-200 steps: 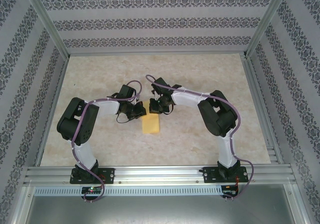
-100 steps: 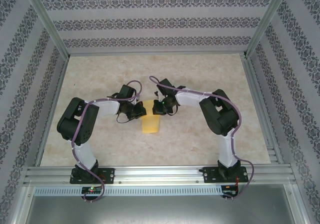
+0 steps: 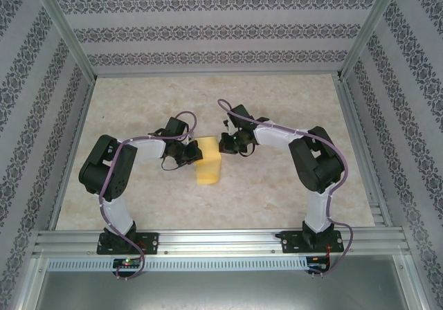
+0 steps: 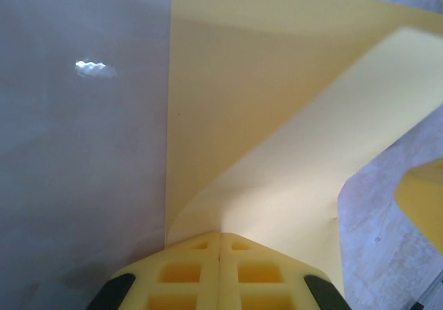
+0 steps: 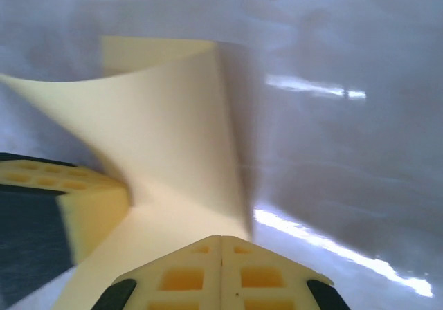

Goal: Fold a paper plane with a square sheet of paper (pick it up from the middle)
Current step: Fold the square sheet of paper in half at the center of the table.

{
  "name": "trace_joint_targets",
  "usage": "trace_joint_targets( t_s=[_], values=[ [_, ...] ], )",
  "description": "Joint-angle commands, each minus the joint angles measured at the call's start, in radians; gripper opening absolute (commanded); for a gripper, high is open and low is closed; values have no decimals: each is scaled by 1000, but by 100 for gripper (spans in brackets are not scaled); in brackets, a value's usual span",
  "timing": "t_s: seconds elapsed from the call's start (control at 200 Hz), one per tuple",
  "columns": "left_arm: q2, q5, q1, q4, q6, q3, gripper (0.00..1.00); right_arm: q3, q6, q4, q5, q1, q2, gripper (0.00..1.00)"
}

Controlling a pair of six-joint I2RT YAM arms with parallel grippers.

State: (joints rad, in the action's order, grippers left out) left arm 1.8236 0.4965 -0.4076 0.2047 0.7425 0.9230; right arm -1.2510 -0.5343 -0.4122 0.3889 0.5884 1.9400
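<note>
The square sheet of paper, plain yellow, lies at the table's middle with its far part lifted and curved between both grippers. My left gripper is at its left edge, jaws shut on the paper. In the left wrist view the sheet rises from the closed tips of the left gripper in a bend. My right gripper is at the upper right edge, also shut. In the right wrist view the sheet runs right under the right gripper's closed tips. The paper plane is not formed.
The marble-patterned table is walled by patterned panels on three sides. An aluminium rail with both arm bases runs along the near edge. A metal track lines the right side.
My right arm has swung to the right and slightly away. The paper's far part has come up and spread wider. The left arm has stayed put.
</note>
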Motion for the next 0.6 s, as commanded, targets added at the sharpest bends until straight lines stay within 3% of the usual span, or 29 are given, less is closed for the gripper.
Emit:
trace_joint_targets(
  t_s=[0.0, 0.255, 0.595],
  values=[
    [102, -177, -13, 160, 5, -67, 0, -41, -52, 75, 27, 39, 22, 0],
    [104, -177, -16, 163, 6, -65, 0, -90, -59, 101, 47, 41, 125, 0],
    [107, -171, -17, 154, 20, -83, 0, -17, -42, 116, -1, -63, 137, 0]
  ],
)
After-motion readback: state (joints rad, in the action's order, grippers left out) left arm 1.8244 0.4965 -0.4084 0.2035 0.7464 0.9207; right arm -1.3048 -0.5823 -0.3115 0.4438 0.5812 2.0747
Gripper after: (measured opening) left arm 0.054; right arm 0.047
